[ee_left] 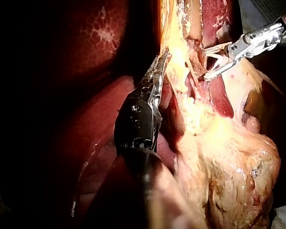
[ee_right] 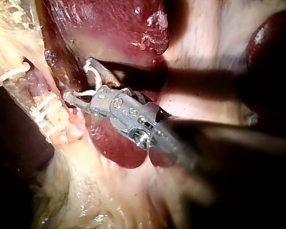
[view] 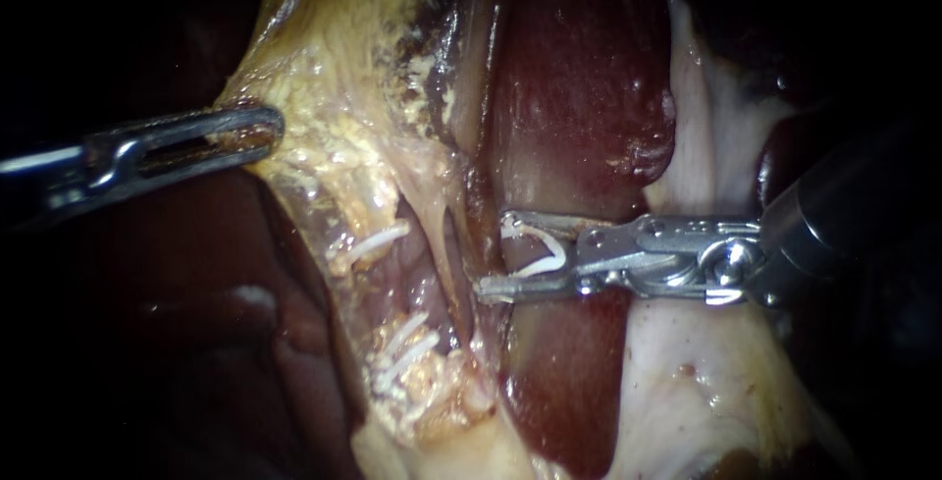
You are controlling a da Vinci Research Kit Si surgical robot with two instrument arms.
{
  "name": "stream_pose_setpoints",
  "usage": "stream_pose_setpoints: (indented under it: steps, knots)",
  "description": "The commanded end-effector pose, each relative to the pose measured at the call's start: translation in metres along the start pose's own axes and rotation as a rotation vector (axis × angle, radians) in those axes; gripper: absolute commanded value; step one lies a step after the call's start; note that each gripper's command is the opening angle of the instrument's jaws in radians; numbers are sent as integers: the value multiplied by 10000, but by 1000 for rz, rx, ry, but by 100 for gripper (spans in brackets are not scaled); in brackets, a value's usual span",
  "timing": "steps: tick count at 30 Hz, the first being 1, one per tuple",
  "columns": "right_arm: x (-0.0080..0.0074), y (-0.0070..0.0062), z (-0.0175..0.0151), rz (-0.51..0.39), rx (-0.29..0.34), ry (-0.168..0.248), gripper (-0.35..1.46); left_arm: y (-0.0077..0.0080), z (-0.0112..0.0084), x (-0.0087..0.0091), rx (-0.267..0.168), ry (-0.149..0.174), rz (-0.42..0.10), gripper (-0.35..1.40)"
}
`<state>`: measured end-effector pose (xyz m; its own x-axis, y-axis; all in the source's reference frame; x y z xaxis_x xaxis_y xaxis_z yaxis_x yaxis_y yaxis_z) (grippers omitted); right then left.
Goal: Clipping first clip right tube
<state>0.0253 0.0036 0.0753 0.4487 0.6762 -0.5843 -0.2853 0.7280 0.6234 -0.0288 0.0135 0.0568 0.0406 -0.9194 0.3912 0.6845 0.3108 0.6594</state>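
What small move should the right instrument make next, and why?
Probably ease the right instrument forward toward the right tube: its open white clip seems to stop just short, not yet straddling it, while the left instrument holds the fatty tissue taut.

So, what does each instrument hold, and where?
The left instrument grips the yellow tissue at its edge; the right instrument holds a white clip by both legs.

Window open between left tube (view: 385, 289) and right tube (view: 449, 244); liver (view: 579, 78) crowding close on the right, clips (view: 368, 242) left.
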Motion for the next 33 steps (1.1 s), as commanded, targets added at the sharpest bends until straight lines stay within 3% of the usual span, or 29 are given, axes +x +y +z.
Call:
stream_pose_setpoints:
  steps: [1,6,9,14,18,23,33]
  knots:
    - [1,0,-6,0,3,0,60,0,0,0,1,0,1,-35]
    - [4,-10,-35,-14,37,-6,60,1,-1,0,2,0,1,-35]
    - [8,-24,-41,-18,82,-6,60,1,-1,0,2,0,1,-35]
    - [16,-48,-33,-43,156,28,60,1,-2,0,2,1,0,-35]
    - [16,-58,-16,-29,183,26,60,-1,-3,-1,1,1,0,-35]
    - [4,-57,9,-10,197,20,59,-2,-3,-1,1,1,-1,-35]
    - [-12,-35,33,3,197,19,58,-6,-5,-1,-1,0,-2,-35]
